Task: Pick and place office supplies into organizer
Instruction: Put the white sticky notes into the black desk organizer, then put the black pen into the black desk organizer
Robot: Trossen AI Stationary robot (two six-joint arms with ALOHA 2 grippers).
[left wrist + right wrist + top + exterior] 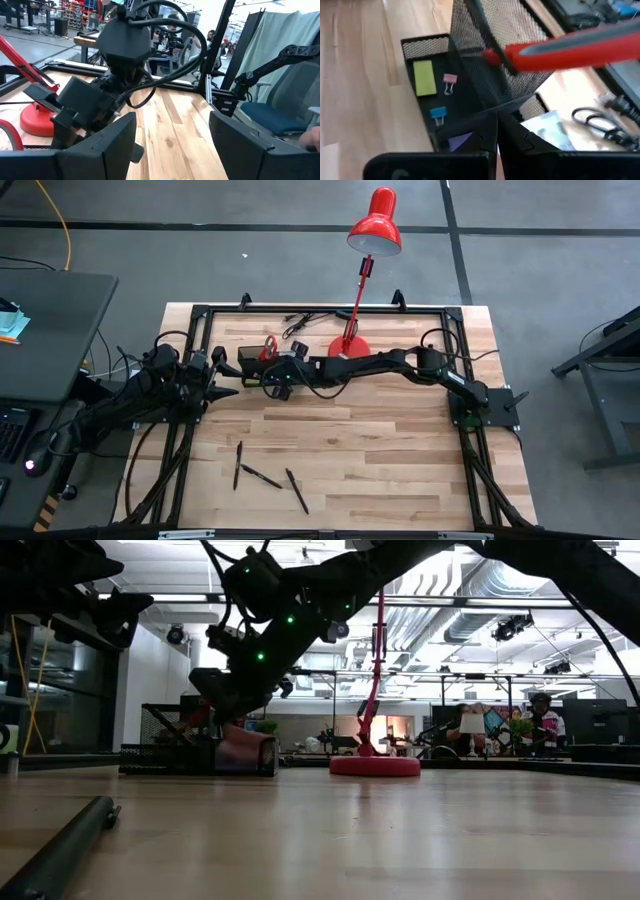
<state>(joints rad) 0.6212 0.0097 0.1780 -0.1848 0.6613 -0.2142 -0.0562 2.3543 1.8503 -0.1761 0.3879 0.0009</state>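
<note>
Black mesh organizer [485, 75] sits at about eleven o'clock on the counter [400, 470], the right pincer [496, 131] poised just over it.

The right pincer's fingers are pressed together with nothing seen between them; the left pincer [172, 142] waits at nine o'clock, spread and empty. Red-handled scissors [570, 50] stand in the tall cup section, while a purple pad [460, 142] lies in the low tray. A white-grey packet [550, 131] lies on the counter just beside the organizer. Three black pens [262, 476] lie well apart at seven o'clock. The pens look light, stiff and prone to roll, best pinched mid-barrel; the packet looks thin and flat, probably needing an edge grip.
</note>
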